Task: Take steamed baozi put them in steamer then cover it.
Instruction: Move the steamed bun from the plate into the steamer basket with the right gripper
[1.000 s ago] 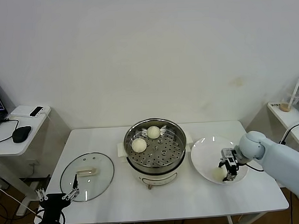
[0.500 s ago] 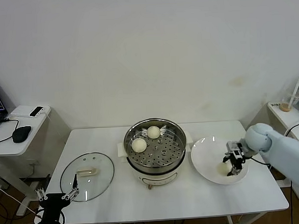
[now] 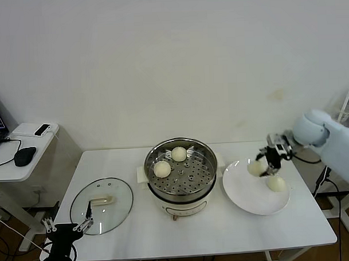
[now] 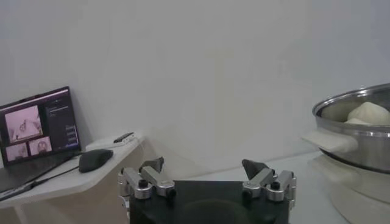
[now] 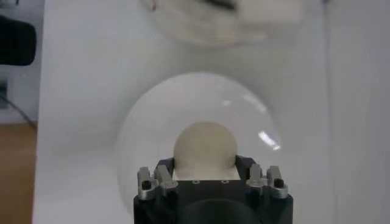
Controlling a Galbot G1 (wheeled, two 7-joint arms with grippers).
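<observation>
Right fingers (image 3: 263, 164) clamp baozi (image 3: 256, 168) above plate (image 3: 245, 191) — left fingers (image 3: 66, 227) spread, idle beside cover (image 3: 101, 205).

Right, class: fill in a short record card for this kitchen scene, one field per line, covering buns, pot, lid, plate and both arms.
In pot: two cream-white round dough buns on the perforated tray of the shiny steel steamer
On plate: one bun on the flat white plate
In the air: one bun held above the plate
Lid: clear glass cover flat on the table, left of the steamer
Right gripper: jaws shut on the raised bun
Left gripper: jaws open, raised over the table's left front corner
</observation>
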